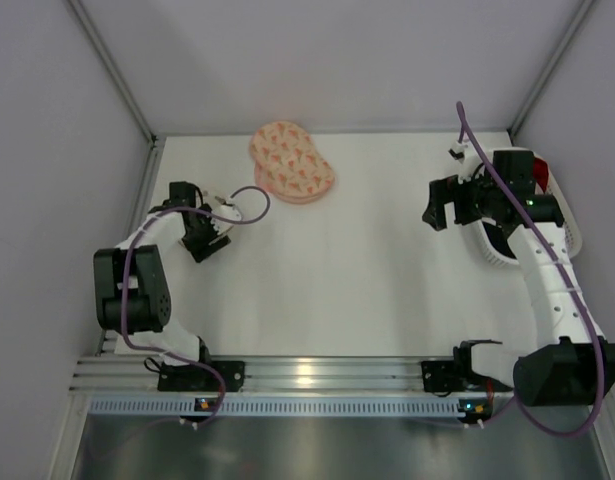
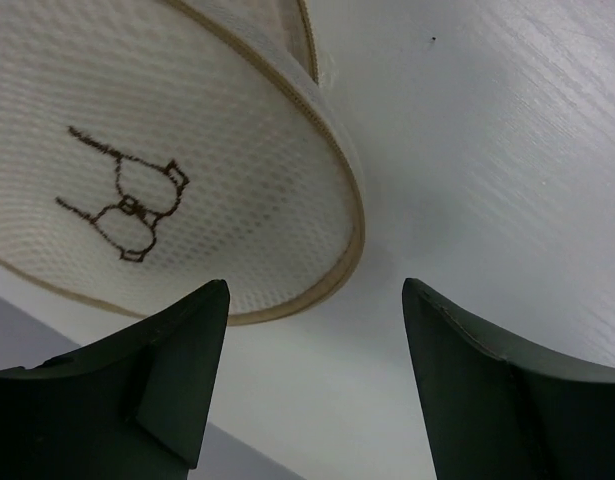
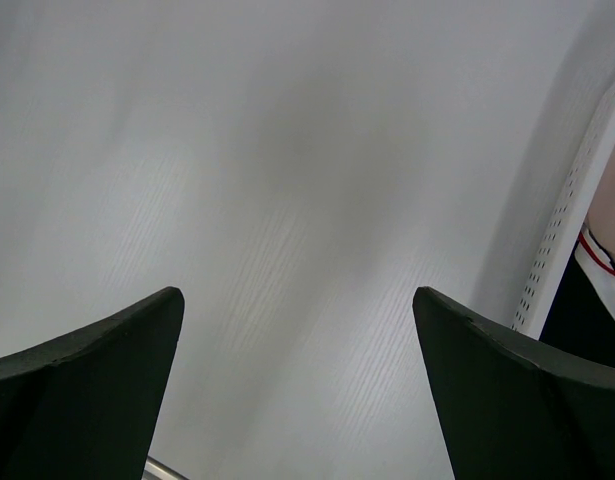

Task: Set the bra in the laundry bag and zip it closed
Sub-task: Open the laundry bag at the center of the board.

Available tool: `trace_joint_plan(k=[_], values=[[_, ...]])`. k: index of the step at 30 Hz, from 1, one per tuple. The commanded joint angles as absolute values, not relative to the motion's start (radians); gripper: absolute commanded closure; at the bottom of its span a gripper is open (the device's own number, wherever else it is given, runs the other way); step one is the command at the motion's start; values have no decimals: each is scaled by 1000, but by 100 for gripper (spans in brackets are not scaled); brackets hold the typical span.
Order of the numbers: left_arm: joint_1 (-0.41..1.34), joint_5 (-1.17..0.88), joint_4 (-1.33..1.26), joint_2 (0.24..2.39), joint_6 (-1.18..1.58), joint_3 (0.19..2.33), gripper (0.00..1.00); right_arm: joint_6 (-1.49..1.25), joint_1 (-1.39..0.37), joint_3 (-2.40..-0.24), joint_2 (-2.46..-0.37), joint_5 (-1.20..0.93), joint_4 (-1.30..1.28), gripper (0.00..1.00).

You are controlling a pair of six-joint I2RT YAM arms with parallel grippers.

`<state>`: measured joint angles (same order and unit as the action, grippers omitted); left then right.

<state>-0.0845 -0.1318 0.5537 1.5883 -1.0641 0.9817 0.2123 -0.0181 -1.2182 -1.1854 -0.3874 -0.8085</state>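
The laundry bag (image 1: 292, 160) is a round pouch lying by my left gripper, left of centre. It looks white and beige from above. In the left wrist view the laundry bag (image 2: 177, 160) is white mesh with a beige rim and a stitched bra outline. The bra is the pink, patterned, two-lobed thing lying at the back of the table. My left gripper (image 1: 209, 243) (image 2: 315, 290) is open just short of the bag's rim, holding nothing. My right gripper (image 1: 439, 205) (image 3: 297, 295) hangs open over bare table on the right.
A white perforated basket (image 1: 495, 252) (image 3: 577, 190) sits under the right arm by the right wall, with a dark, red-trimmed item (image 3: 599, 290) in it. Grey walls close in the table at the back and both sides.
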Motion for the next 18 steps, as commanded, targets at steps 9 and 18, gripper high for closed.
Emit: trace_joint_plan(k=[9, 18], values=[[-83, -141, 440, 1715, -1121, 1017, 66, 222, -11, -1229, -1174, -402, -815, 1], [137, -155, 626, 1487, -1016, 957, 100, 219, -11, -1212, -1175, -417, -810, 1]])
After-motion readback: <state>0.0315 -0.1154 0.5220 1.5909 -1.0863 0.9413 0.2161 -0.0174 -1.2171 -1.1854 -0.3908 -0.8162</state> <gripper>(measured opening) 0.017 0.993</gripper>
